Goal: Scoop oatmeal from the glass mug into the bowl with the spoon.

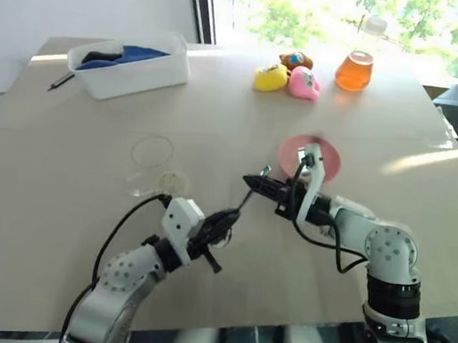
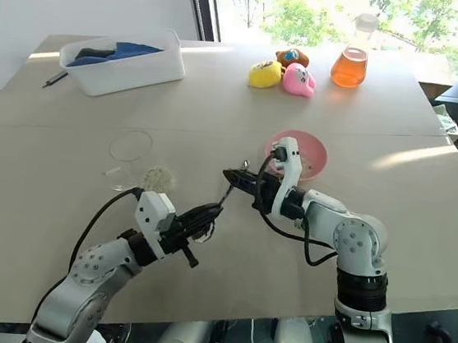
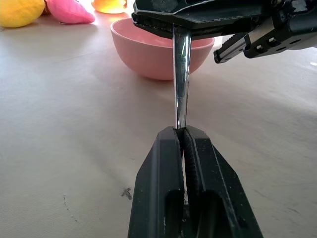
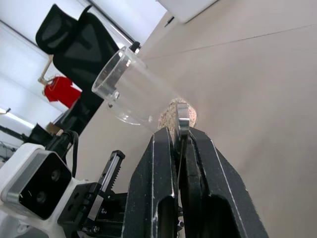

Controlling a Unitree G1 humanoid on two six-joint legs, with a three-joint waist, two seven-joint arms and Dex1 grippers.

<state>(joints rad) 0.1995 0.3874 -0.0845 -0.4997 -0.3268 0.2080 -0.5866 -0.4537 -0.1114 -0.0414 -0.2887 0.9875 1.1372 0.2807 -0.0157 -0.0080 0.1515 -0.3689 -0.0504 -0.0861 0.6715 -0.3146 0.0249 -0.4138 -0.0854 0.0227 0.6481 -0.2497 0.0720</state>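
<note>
Left wrist view has both claws clamped on the spoon [image 3: 181, 74]: left gripper [image 3: 184, 136] low, right gripper [image 3: 188, 22] up top, bowl [image 3: 148, 59] behind.

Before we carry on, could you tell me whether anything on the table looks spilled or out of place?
No: the glass mug stands upright, and the oatmeal sits in a small clump inside it.

Left tool [image 3: 184, 135] and right tool [image 3: 179, 26] both clamp spoon [image 3: 181, 84]; bowl [image 3: 148, 54] behind.
</note>
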